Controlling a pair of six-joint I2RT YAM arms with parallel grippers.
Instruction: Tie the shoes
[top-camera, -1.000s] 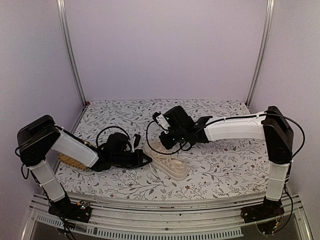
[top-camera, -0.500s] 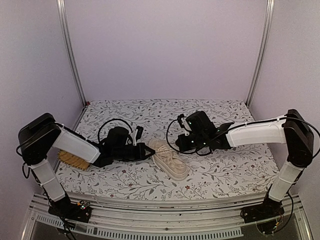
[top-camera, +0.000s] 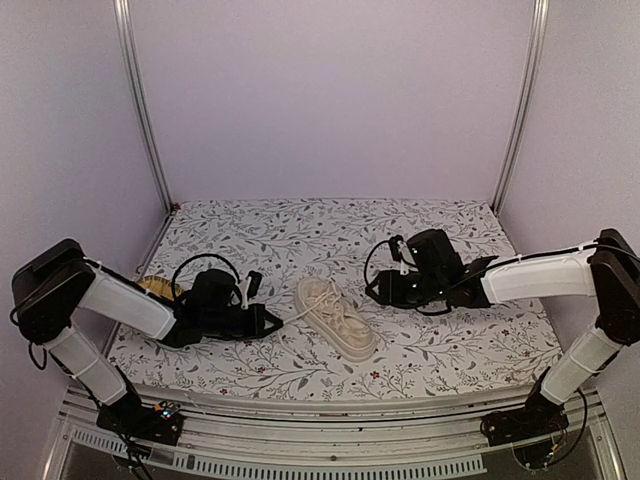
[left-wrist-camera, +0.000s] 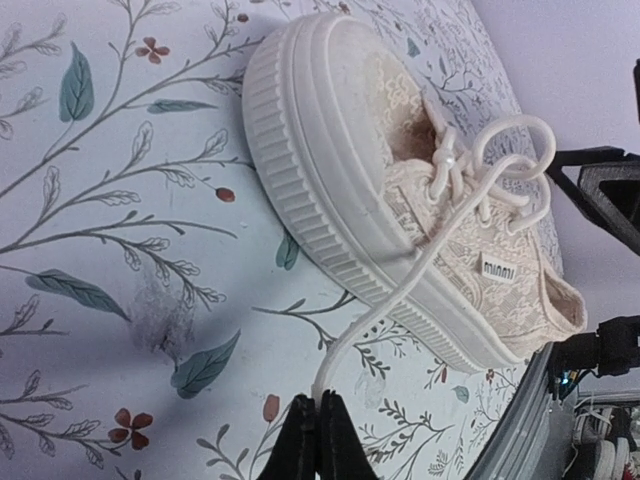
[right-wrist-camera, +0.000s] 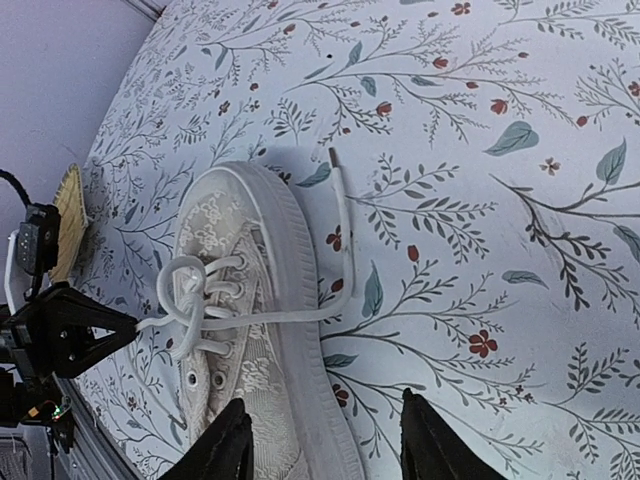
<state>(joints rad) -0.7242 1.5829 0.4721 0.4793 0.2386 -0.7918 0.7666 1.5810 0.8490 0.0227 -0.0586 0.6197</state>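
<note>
Drawn apart over the last second from the cream sneaker (top-camera: 335, 318) at frame centre, left gripper (left-wrist-camera: 318, 410) clenched on one lace (left-wrist-camera: 390, 300), right gripper (right-wrist-camera: 325, 440) spread, other lace end (right-wrist-camera: 343, 220) dropped, bow seemingly still loose.

A counter (top-camera: 470, 350) covered in white cloth (top-camera: 300, 225) printed with grey leaves and red flowers fills the lower frame; plain lilac walls (top-camera: 330, 100) rise behind, aluminium posts (top-camera: 140, 110) at upper left and right.
</note>
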